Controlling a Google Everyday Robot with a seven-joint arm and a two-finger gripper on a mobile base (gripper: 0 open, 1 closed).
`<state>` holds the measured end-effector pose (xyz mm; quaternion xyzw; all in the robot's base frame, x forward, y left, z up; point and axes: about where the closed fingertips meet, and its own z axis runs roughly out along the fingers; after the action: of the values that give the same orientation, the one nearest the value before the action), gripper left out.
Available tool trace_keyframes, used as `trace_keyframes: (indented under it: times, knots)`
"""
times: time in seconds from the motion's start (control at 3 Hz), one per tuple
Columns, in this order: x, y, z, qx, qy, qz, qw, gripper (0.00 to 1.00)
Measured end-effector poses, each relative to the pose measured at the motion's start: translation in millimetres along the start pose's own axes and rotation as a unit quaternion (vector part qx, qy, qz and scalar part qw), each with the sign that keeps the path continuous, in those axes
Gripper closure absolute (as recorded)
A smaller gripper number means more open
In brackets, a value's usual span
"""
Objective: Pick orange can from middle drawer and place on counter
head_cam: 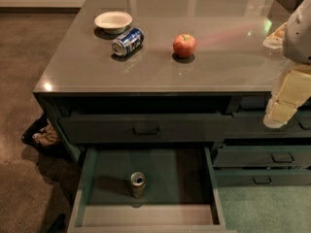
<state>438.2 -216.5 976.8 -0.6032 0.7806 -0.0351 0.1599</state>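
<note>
Camera view shows the orange can (pixel 138 184) upright in the open middle drawer (pixel 180 174) below the desk (pixel 218 62) front edge; the tool (pixel 278 114) hangs at the front right corner, and its grip is open.

Probably an office break room or kitchenette: glossy grey counter (pixel 223 67) over dark green drawer fronts (pixel 146 128), with a bowl (pixel 112 20), apple (pixel 184 45) and soda can (pixel 128 41) on top, speckled brown floor (pixel 24 57); the robot's gripper (pixel 278 113) hangs by the counter's right end
</note>
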Motion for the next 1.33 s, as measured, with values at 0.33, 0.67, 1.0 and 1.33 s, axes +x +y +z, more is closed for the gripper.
trace_keyframes:
  times: [0.33, 0.67, 1.0, 1.33]
  knots:
    - [0.3, 1.1, 2.1, -0.002, -0.002, 0.001, 1.0, 0.0]
    - [5.6, 21.1, 39.3, -0.03, -0.029, 0.017, 0.999, 0.0]
    - [16.7, 53.2, 97.0, -0.076, -0.077, 0.062, 0.9922, 0.0]
    - [19.8, 93.0, 151.3, -0.108, -0.079, 0.087, 0.9872, 0.0]
